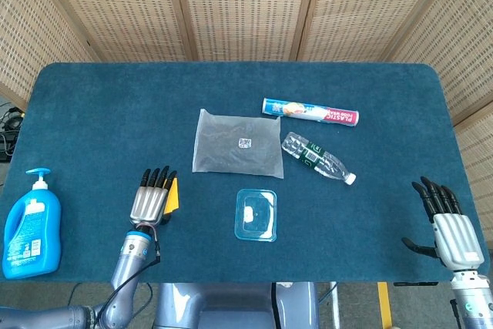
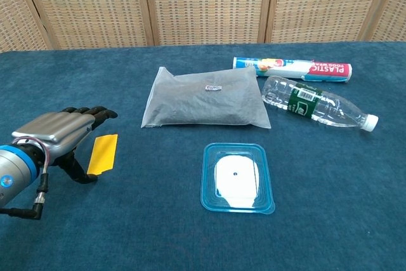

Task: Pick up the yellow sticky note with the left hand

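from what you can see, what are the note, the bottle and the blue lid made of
Note: looks like thin matte yellow paper, lying flat on the cloth.
Bottle: clear, glossy plastic, see-through with a green label and white cap.
Lid: translucent blue plastic, probably rigid, with a raised rim and a bright glare on its centre.
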Robot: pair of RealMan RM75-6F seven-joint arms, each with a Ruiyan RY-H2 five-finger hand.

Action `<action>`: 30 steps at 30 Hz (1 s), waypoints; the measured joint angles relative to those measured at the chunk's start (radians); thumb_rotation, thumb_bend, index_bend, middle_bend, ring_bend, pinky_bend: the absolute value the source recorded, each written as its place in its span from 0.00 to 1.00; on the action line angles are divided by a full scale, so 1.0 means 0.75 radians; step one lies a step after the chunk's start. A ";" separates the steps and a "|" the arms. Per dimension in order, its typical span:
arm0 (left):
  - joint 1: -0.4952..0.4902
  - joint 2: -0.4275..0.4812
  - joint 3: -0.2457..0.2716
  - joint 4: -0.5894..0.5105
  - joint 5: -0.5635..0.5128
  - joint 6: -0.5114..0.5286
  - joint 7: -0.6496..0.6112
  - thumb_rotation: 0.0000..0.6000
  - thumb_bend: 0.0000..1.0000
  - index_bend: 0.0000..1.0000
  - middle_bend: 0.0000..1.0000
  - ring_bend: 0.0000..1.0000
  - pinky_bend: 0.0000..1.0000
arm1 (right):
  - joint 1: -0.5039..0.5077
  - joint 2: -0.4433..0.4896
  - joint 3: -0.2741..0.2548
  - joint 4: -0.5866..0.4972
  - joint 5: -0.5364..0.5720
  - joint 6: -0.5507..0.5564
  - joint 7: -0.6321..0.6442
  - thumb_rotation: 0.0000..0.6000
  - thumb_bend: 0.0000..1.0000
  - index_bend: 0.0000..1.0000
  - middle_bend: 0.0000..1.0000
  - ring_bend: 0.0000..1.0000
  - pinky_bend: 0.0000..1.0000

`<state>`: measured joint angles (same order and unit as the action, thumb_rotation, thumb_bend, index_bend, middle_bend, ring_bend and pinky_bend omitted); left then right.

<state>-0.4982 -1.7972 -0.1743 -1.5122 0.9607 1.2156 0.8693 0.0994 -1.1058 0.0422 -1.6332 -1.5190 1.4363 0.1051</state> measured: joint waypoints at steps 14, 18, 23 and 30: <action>-0.034 -0.018 0.008 0.075 -0.015 0.001 -0.010 1.00 0.54 0.00 0.00 0.00 0.00 | 0.001 -0.004 -0.002 -0.002 -0.005 -0.001 -0.011 1.00 0.00 0.00 0.00 0.00 0.00; -0.034 -0.009 0.008 0.071 -0.006 0.019 -0.018 1.00 0.69 0.00 0.00 0.00 0.00 | 0.002 -0.004 -0.003 -0.004 -0.005 -0.004 -0.014 1.00 0.00 0.00 0.00 0.00 0.00; -0.035 0.006 0.007 0.067 0.008 0.041 -0.023 1.00 0.76 0.00 0.00 0.00 0.00 | 0.000 -0.003 -0.002 -0.005 -0.004 0.002 -0.011 1.00 0.00 0.00 0.00 0.00 0.00; -0.030 0.036 0.006 0.023 0.022 0.060 -0.053 1.00 0.76 0.00 0.00 0.00 0.00 | 0.000 -0.003 -0.002 -0.005 -0.007 0.002 -0.010 1.00 0.00 0.00 0.00 0.00 0.00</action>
<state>-0.5210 -1.7702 -0.1701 -1.4951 0.9776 1.2604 0.8293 0.0994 -1.1079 0.0406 -1.6369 -1.5242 1.4377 0.0979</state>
